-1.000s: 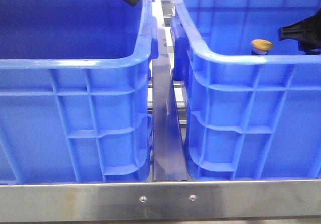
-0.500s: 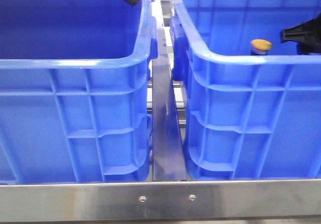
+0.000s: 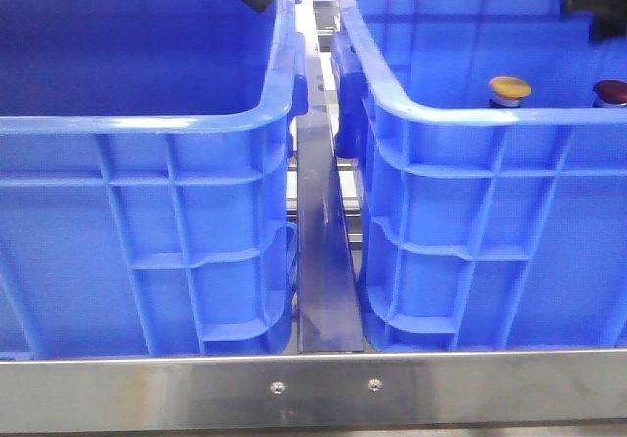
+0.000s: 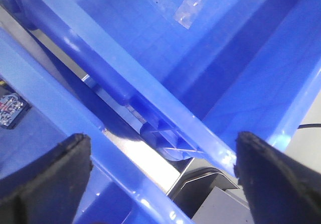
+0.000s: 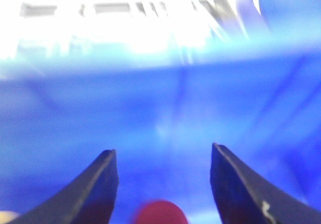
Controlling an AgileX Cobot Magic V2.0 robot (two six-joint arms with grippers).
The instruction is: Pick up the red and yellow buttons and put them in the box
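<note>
In the right-hand crate [image 3: 470,114], at about 3 o'clock of the front view, a dark red button [image 3: 610,91] is now exposed just behind the near rim, beside the yellow button [image 3: 509,89], the two near each other but apart. The right gripper [image 3: 598,1], which a second ago hung low over that spot and hid the red cap, is now seen lifted to about 2 o'clock, near the frame edge. In the right wrist view its fingers [image 5: 108,184] are spread wide, nothing between them, the red cap blurred just below. A release of the red button into the box is judged likely, so both buttons appear placed. The left gripper [image 4: 160,179] is held open and empty over the gap between the left crate [image 3: 147,114] and its twin, unchanged from the earlier frames.
</note>
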